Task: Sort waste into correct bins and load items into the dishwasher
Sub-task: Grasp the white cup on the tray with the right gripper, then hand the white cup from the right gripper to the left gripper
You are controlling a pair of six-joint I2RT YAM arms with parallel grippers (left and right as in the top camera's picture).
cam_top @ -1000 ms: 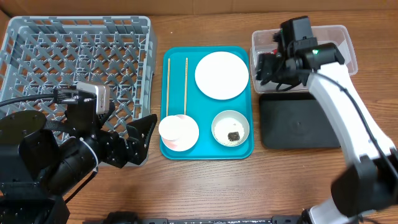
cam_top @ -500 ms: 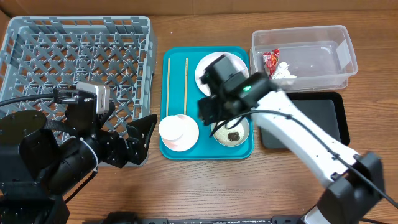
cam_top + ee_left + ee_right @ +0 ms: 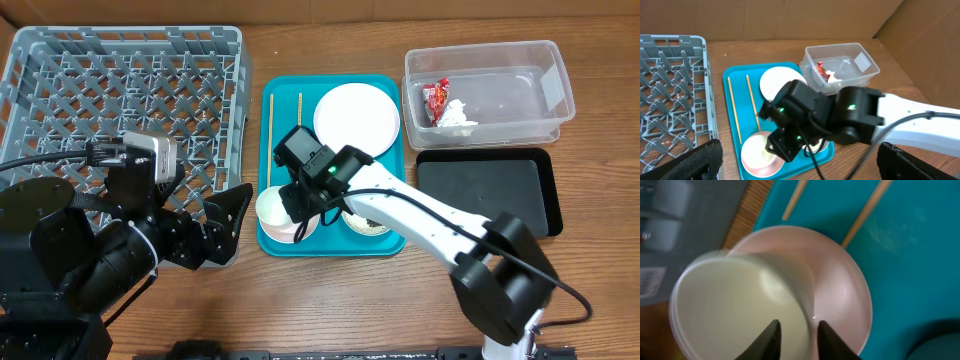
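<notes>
A small white cup (image 3: 730, 305) stands in the smaller pink dish (image 3: 840, 285) at the front left of the teal tray (image 3: 290, 90). My right gripper (image 3: 797, 330) is closing, one finger inside the cup and one outside, astride its rim; it also shows in the overhead view (image 3: 298, 205). Two chopsticks (image 3: 269, 135) and the large pale-pink plate (image 3: 356, 120) lie on the tray. The white bowl (image 3: 365, 226) is mostly hidden under my right arm. A red wrapper (image 3: 436, 97) and white paper (image 3: 458, 115) lie in the clear tub (image 3: 500, 85). My left gripper (image 3: 225, 225) is open and empty left of the tray.
The grey dish rack (image 3: 120, 90) fills the back left. The flat black tray (image 3: 490, 195) lies in front of the clear tub at the right. My right arm stretches diagonally across the tray's front right.
My right arm swung from the clear tub leftward across the tray and came down on the cup in the pink dish. The left arm has not moved.
</notes>
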